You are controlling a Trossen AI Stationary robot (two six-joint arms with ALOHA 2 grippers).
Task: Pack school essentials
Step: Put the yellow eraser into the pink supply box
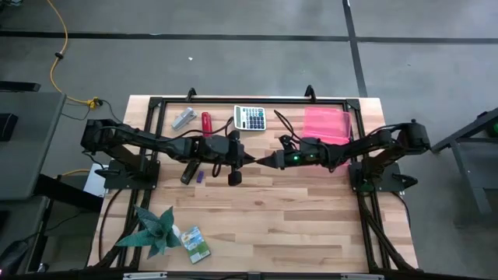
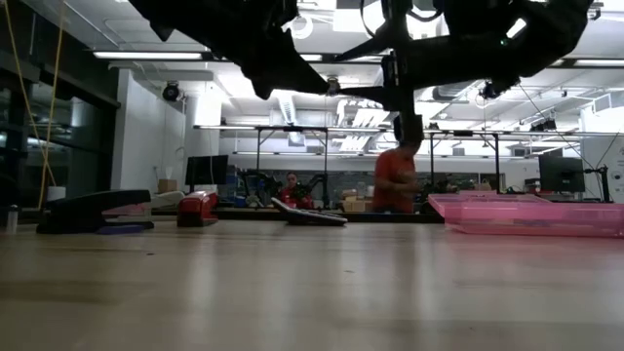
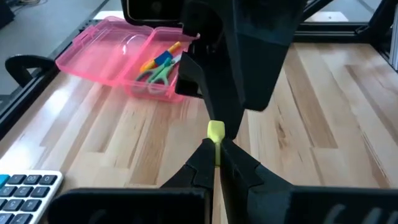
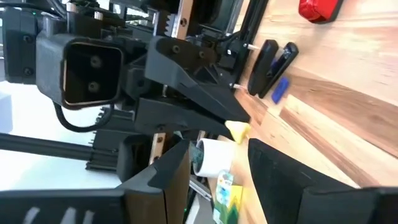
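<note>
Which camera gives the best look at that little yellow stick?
The left wrist view: the yellow stick sits pinched in the left tool, close up. The right wrist view shows only its tip; the high and low views don't reveal it.

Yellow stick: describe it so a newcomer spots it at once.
Look mid-table where the two arms meet nose to nose. The left gripper is shut on the yellow stick, with the right gripper open around its tip. It is the only thing off the table.

**Materials and finishes**

Bench (image 1: 296,210): pale wood planks, smooth, satin sheen. Pencil case (image 3: 106,53): translucent pink plastic, glossy. Yellow stick (image 3: 216,132): matt, waxy. Left end effector (image 3: 217,155): matt black plastic. Stapler (image 2: 198,208): glossy red.
</note>
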